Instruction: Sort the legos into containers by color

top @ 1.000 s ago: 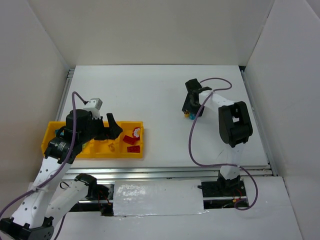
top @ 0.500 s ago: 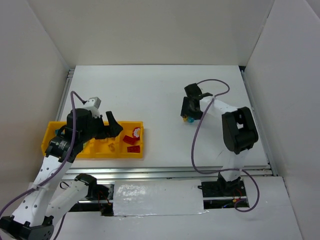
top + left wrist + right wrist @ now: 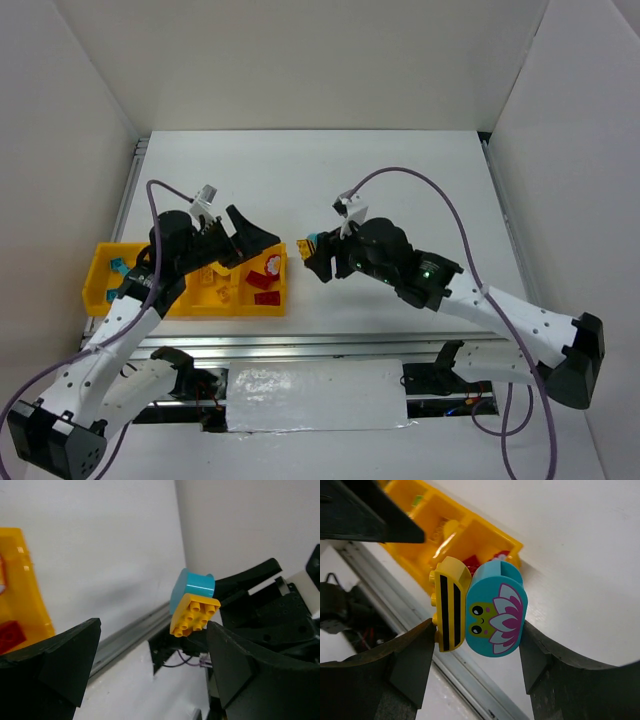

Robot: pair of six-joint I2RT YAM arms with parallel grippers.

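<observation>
Right wrist view: right tool [image 3: 477, 630] is clamped on two bricks together, one yellow brick [image 3: 451, 602] and one teal brick [image 3: 497, 612], held up just past the right end of the tray [image 3: 230, 310].
Left tool [image 3: 255, 238]: wide apart, holding nothing.
Tray: one, by the near edge of the surface [image 3: 400, 180], toward the left corner.
Done: about three red bricks [image 3: 265, 282] in the right end box.
Left: I think just these two.

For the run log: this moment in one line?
left gripper: open, empty | right gripper: shut on yellow brick and teal brick | position: by tray end, facing left gripper
</observation>
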